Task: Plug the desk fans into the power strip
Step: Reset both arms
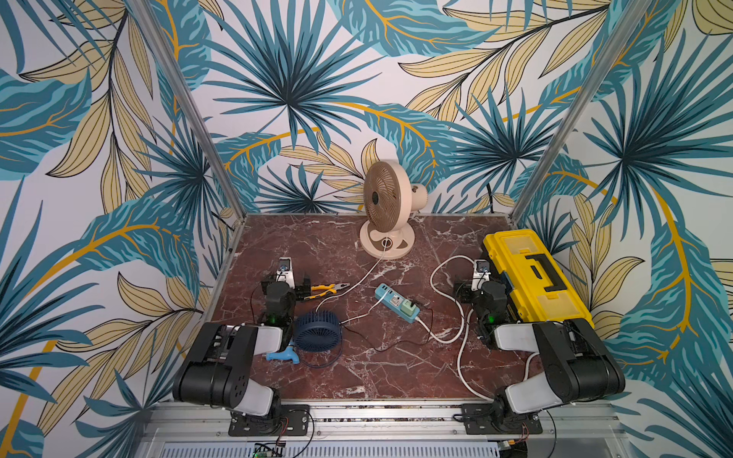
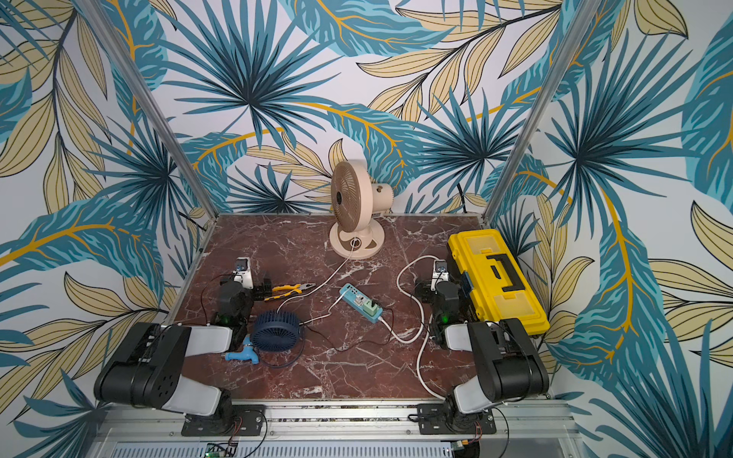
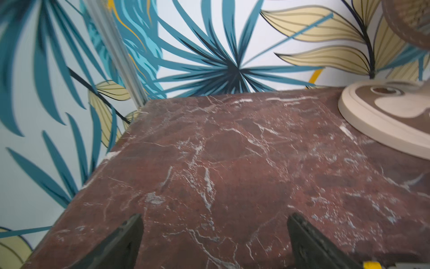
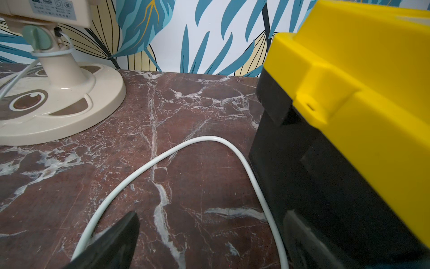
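Observation:
The beige desk fan (image 1: 386, 210) (image 2: 355, 206) stands at the back centre of the marble table. Its base shows in the left wrist view (image 3: 384, 121) and the right wrist view (image 4: 69, 104). A thin white cord (image 1: 357, 283) runs from that base toward the light-blue power strip (image 1: 396, 307) (image 2: 360, 303) in mid-table; I cannot tell whether its end is inserted. A green plug sits in the strip. My left gripper (image 1: 284, 282) (image 3: 215, 223) is moving, open, at the left, over bare marble. My right gripper (image 1: 480, 283) (image 4: 213, 219) is open beside the toolbox, nothing between its fingers.
A yellow and black toolbox (image 1: 531, 273) (image 4: 349, 93) stands close against the right gripper. The strip's thick white cord (image 1: 444, 337) (image 4: 186, 149) loops in front of it. A small navy fan (image 1: 317, 331), yellow-handled pliers (image 1: 329, 288) and a blue plastic piece (image 1: 281, 355) lie by the left arm.

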`<move>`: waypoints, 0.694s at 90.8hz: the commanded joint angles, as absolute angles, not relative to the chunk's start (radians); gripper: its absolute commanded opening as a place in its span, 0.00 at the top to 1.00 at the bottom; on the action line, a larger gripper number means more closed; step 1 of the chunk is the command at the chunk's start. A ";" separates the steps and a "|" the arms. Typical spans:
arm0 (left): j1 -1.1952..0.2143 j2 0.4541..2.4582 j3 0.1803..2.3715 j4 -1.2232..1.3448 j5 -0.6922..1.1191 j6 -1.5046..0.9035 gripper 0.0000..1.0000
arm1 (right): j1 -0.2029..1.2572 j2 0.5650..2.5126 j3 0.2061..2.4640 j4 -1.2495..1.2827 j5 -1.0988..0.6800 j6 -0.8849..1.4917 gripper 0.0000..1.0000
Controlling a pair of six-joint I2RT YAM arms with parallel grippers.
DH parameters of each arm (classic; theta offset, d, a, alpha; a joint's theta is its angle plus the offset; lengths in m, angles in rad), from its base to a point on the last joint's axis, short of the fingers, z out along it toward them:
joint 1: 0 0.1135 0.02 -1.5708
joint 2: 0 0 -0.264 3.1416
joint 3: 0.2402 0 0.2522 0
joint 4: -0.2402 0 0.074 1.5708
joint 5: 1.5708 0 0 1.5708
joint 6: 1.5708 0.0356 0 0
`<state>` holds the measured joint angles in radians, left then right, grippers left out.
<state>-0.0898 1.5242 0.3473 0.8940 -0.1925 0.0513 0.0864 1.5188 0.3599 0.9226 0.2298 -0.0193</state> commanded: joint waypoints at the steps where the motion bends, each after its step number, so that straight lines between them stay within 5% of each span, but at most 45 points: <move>1: -0.080 1.518 0.408 0.812 -0.115 0.086 0.00 | 0.083 1.514 0.374 0.931 0.220 -0.020 0.00; 63: -0.079 1.519 0.407 0.821 -0.114 0.084 0.00 | 0.081 1.516 0.379 0.926 0.216 -0.020 0.01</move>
